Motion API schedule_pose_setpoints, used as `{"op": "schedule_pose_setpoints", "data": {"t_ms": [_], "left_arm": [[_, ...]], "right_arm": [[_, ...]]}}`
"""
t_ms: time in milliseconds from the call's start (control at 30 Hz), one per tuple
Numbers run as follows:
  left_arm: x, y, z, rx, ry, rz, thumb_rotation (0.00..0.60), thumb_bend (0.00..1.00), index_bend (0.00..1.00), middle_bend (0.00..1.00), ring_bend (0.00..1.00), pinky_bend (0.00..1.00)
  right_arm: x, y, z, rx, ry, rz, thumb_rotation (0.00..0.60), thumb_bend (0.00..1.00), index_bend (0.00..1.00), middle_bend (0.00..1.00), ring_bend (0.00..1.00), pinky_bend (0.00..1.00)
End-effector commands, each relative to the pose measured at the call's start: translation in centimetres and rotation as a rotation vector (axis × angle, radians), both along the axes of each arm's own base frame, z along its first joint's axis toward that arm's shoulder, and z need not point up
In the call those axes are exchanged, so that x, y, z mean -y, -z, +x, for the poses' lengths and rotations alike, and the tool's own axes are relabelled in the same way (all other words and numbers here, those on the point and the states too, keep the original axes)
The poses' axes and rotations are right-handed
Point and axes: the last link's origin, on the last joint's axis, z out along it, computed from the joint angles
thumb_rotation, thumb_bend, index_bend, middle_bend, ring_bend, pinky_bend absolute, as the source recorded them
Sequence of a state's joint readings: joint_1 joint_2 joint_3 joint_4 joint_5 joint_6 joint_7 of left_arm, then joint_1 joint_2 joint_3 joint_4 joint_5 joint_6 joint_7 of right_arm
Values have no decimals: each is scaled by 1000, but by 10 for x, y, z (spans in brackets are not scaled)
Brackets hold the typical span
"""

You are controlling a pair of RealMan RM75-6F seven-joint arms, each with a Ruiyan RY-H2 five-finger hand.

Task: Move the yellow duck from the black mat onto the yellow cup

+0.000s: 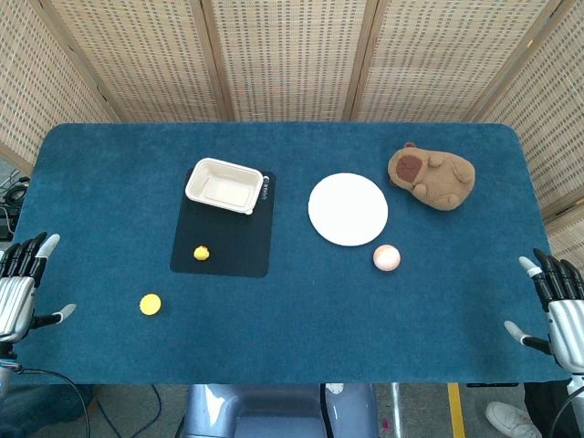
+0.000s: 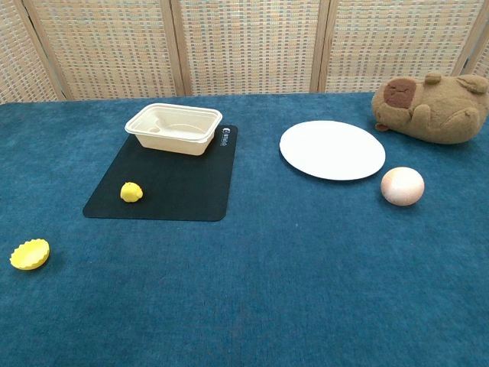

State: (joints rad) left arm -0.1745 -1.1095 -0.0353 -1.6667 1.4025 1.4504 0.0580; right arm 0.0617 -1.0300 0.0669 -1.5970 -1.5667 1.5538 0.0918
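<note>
Task not begun: duck (image 1: 202, 253) sits on the mat's (image 1: 239, 245) near left part, cup (image 1: 150, 304) nearer left on desk, left hand (image 1: 20, 287) and right hand (image 1: 561, 303) spread, empty, at desk edges.

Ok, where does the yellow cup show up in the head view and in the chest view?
Head view: yellow cup lower left on the blue table, below-left of the black mat.
Chest view: cup at the far left edge, again below-left of the mat.
Shared landmark: the duck on the mat.
</note>
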Motion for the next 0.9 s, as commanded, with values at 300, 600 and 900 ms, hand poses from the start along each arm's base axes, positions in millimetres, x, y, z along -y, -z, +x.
{"op": "schedule_pose_setpoints", "data": {"t_ms": [300,600,900], "left_arm": [[-22,19,2,-3,6,-63,600,78,0,0,0,0],[-99,77,42,37,56,-249,600,87,47,0,0,0],[-147,131,74,1,46,-328,600,187,260,0,0,0]], "right_arm": [[-1,-2,0,19,6,4,600,0,90,0,0,0],[5,-1,-3,22,25,20,600,0,90,0,0,0],[8,4,-8,10,50,33,600,0,90,0,0,0]]}}
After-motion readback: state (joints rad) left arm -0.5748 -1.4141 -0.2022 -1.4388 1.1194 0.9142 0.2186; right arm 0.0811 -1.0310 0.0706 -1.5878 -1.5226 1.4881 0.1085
